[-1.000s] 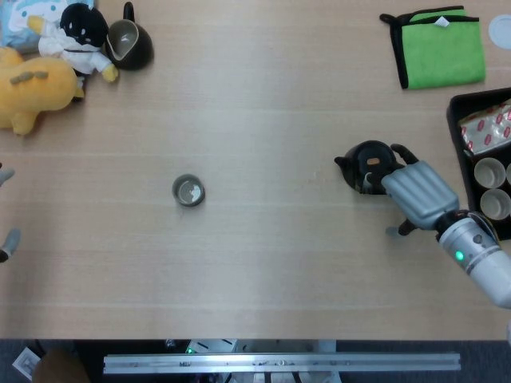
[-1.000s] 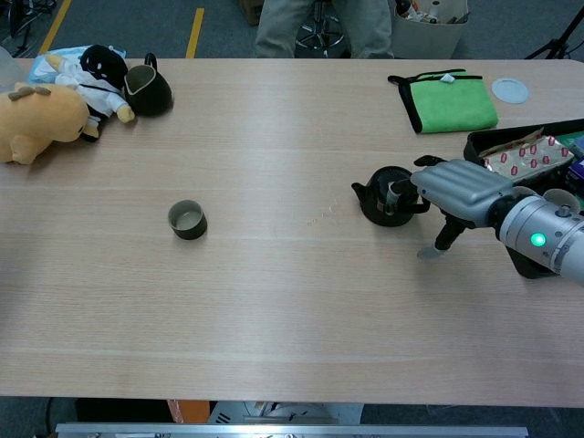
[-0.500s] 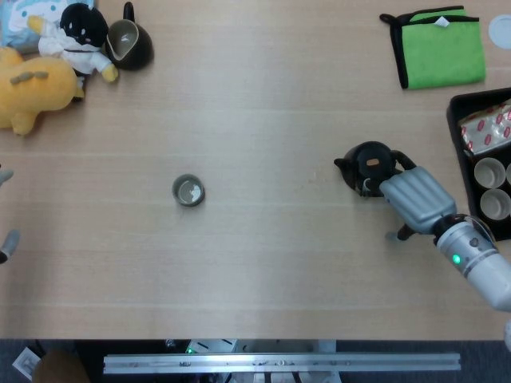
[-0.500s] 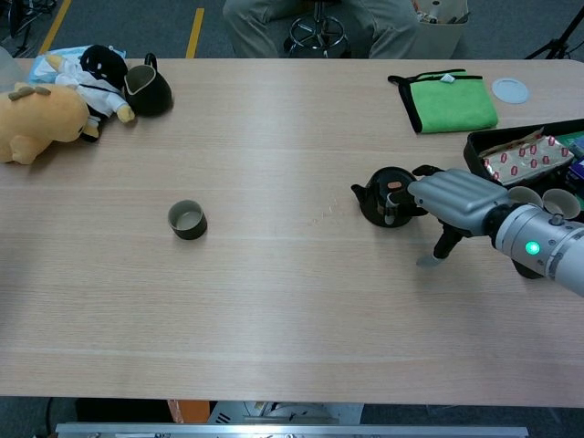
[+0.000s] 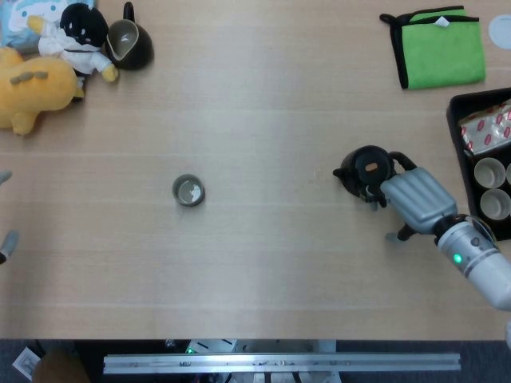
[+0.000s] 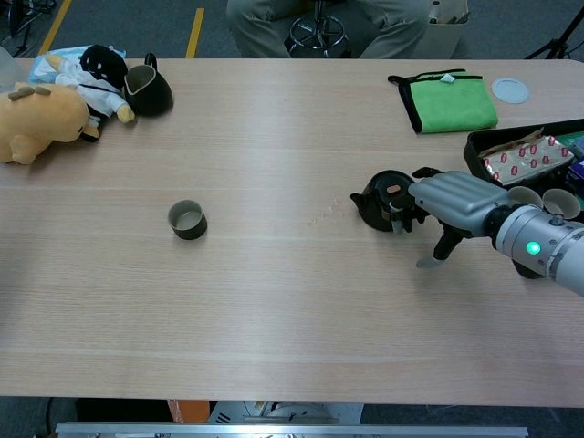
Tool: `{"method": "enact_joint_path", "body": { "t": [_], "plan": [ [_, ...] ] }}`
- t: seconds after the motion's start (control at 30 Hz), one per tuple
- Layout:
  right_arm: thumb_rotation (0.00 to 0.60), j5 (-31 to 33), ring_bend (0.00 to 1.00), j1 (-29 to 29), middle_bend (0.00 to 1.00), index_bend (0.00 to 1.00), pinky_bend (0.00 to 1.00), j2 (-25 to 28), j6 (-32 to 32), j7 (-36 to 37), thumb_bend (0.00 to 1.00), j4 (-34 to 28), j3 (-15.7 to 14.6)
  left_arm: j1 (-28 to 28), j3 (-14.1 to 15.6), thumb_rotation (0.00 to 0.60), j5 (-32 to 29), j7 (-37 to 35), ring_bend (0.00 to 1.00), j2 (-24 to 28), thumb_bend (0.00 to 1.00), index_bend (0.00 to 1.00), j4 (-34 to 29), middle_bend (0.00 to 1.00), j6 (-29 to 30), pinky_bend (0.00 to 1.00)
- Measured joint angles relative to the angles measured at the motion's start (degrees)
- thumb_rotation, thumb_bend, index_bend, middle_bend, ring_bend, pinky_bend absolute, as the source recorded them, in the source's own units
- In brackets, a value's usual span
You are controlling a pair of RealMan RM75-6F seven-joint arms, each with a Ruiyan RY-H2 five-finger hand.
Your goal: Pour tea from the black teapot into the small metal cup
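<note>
The right hand (image 5: 417, 197) is closing on the teapot's handle at 4 o'clock, so the spout points toward the cup (image 5: 188, 191).

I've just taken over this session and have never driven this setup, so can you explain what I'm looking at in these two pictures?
The pictures show one moment from two cameras on the robot: the head view looks straight down on the table, the chest view looks across it. The grey mechanical right hand is closing its fingers around the handle of the black teapot; the pot is not lifted yet. The small metal cup stands apart, towards the left. Only the left hand's edge shows in the head view. Also on the table: soft toys, a dark jug, a green cloth, and a black tray of paper cups.
</note>
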Motion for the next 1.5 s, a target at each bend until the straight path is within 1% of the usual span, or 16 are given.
{"method": "enact_joint_path", "body": {
  "t": [0.33, 0.4, 0.63, 0.77, 0.83, 1.13, 1.5],
  "plan": [
    [0.6, 0.9, 0.67, 0.8, 0.72, 0.71, 0.04, -0.4, -0.9, 1.1, 0.0, 0.7, 1.3, 0.1, -0.1, 0.6, -0.3, 0.0, 0.11, 0.0, 0.29, 0.16, 0.2, 0.14, 0.0, 0.08],
    [0.6, 1.6, 0.7, 1.1, 0.76, 0.75, 0.04, -0.6, -1.3, 1.3, 0.0, 1.0, 1.7, 0.2, -0.1, 0.6, -0.4, -0.1, 0.11, 0.1, 0.29, 0.16, 0.2, 0.14, 0.0, 0.08],
    [0.6, 3.1, 0.78, 2.2, 0.85, 0.84, 0.05, -1.9, -1.9, 1.6, 0.0, 2.5, 3.0, 0.3, -0.1, 0.6, -0.7, -0.2, 0.11, 0.2, 0.29, 0.16, 0.4, 0.14, -0.1, 0.08],
    [0.6, 3.6, 0.81, 2.4, 0.89, 0.91, 0.07, -2.2, -2.1, 2.4, 0.0, 3.2, 3.5, 0.3, -0.1, 0.6, -0.8, -0.2, 0.11, 0.3, 0.29, 0.16, 0.5, 0.14, -0.2, 0.08],
    [0.6, 3.8, 0.82, 2.5, 0.9, 0.92, 0.08, -2.2, -2.1, 2.9, 0.0, 3.4, 3.8, 0.3, -0.1, 0.6, -0.8, -0.2, 0.11, 0.3, 0.29, 0.16, 0.5, 0.14, -0.2, 0.08],
    [0.6, 2.8, 0.82, 2.2, 0.91, 0.92, 0.08, -1.3, -2.0, 6.7, 0.0, 4.7, 4.8, 0.1, 0.0, 0.6, -0.8, 0.3, 0.11, 0.2, 0.29, 0.16, 0.1, 0.14, -0.6, 0.08],
    [0.6, 1.3, 0.82, 1.5, 0.91, 0.92, 0.08, 1.7, -2.4, 11.4, 0.0, 5.0, 5.8, -0.2, -0.1, 0.6, -0.6, 1.6, 0.11, 0.4, 0.29, 0.16, -1.2, 0.14, -0.9, 0.08]
  ]
}}
